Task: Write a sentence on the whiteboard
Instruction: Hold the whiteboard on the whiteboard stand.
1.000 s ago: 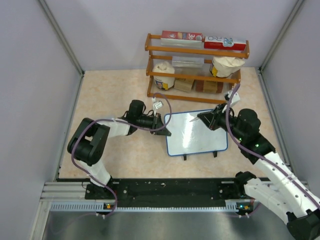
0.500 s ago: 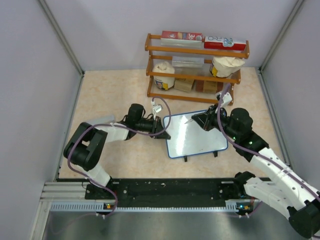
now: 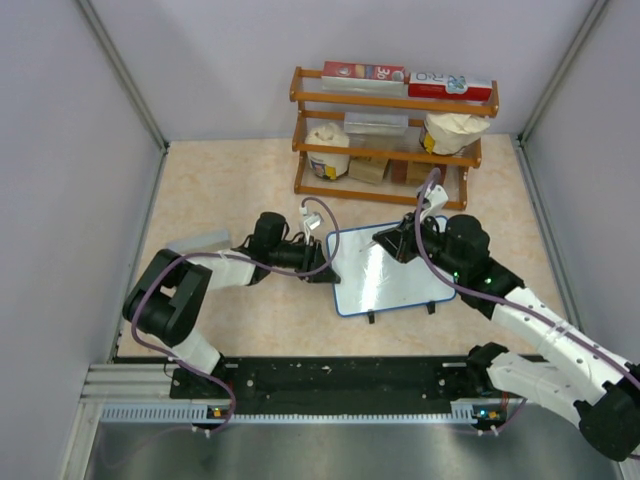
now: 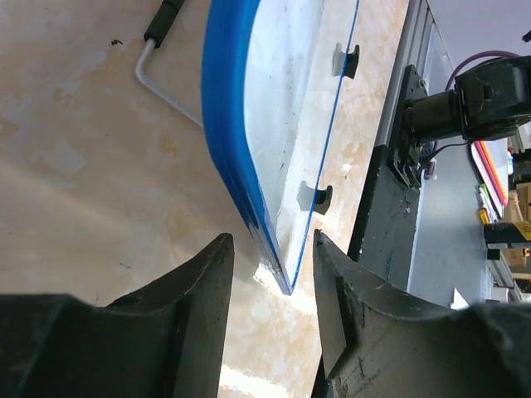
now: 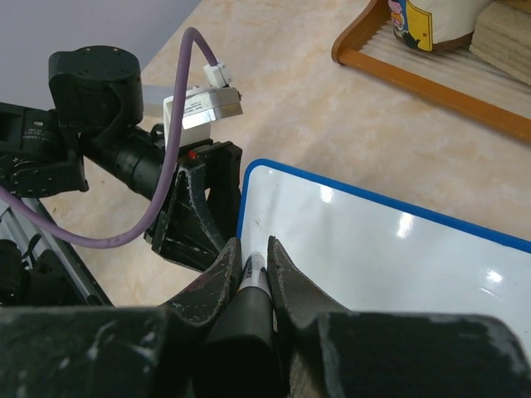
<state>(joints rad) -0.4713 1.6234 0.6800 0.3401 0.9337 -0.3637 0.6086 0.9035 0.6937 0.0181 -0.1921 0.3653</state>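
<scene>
The whiteboard (image 3: pixel 392 278) lies in the middle of the table, blue-rimmed, its white face showing only glare. The sentence is out of view. My left gripper (image 3: pixel 325 263) is at the board's left edge. In the left wrist view it (image 4: pixel 272 240) is open, its jaws straddling the blue rim (image 4: pixel 228 124) with a gap on each side. My right gripper (image 3: pixel 386 240) hovers over the board's upper left corner. It (image 5: pixel 253 245) is shut on a black marker (image 5: pixel 254 272), whose tip points down at the whiteboard (image 5: pixel 373 249).
A wooden shelf rack (image 3: pixel 397 160) with boxes and bags stands behind the board. The board's black feet (image 3: pixel 370 315) stick out at its near edge. Grey walls close in both sides, and a metal rail (image 3: pixel 330 385) runs along the front.
My left gripper's jaws have opened off the board's left edge. The right arm has carried the marker leftward toward the board's upper left corner.
</scene>
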